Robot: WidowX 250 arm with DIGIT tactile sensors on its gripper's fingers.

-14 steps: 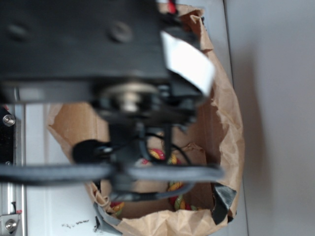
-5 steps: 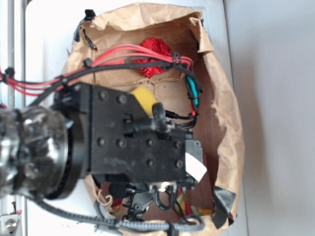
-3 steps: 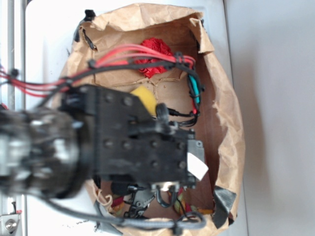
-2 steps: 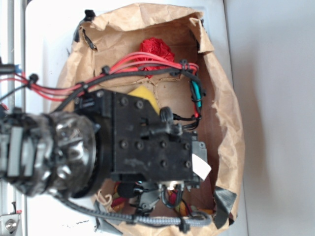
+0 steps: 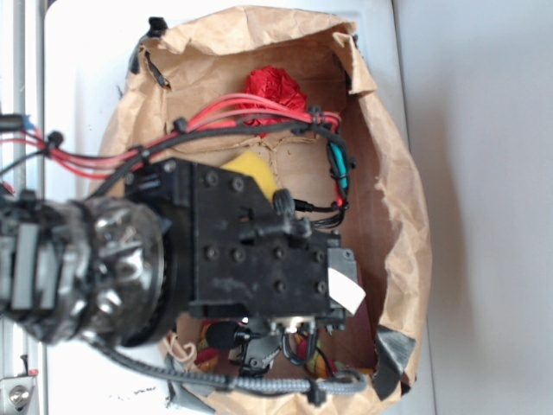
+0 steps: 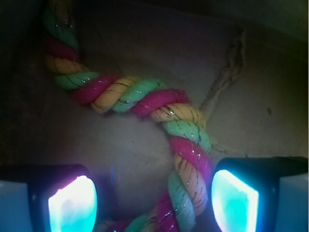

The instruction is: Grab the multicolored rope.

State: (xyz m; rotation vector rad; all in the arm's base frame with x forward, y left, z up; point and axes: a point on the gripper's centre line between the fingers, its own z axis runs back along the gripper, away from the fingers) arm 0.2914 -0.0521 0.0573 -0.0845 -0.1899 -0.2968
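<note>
From the exterior view the arm's black body covered most of the brown paper bag (image 5: 393, 216), so the gripper (image 6: 153, 203) was barely visible there and only small scraps of the multicolored rope (image 6: 186, 145) showed at the bag's lower end. The bag lay open on a white surface (image 5: 86, 60) beside a grey one. Inside, a wrinkly red paper ball (image 5: 272, 86) sat at the far end and a yellow sponge (image 5: 251, 169) peeked out past the arm — red cables crossed over the ball's lower edge. The wrist view showed the jaws spread wide, the rope lying on the bag's floor between them, nearer one finger (image 6: 234, 200), not visibly pinched.
</note>
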